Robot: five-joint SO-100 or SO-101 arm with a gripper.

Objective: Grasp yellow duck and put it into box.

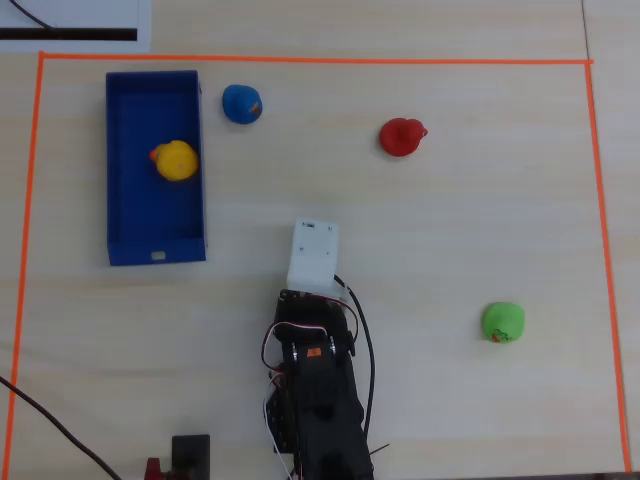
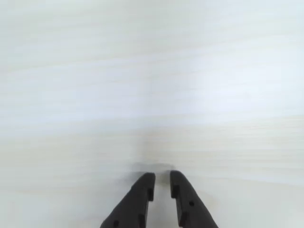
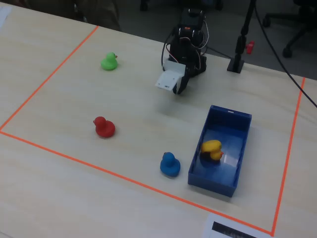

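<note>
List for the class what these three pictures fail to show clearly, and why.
- Gripper: its white housing hides the fingers in the overhead and fixed views.
- Arm base: cut off by the overhead view's bottom edge.
- Box label text: too small.
- Wrist view: only bare table, no ducks.

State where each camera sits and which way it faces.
Overhead view: above the table, looking straight down; arm enters from the bottom edge.
Wrist view: on the arm, facing bare tabletop; gripper tips, slightly parted, at the bottom.
Fixed view: high across the table, facing the arm.
Overhead and fixed share the yellow duck in the box.
</note>
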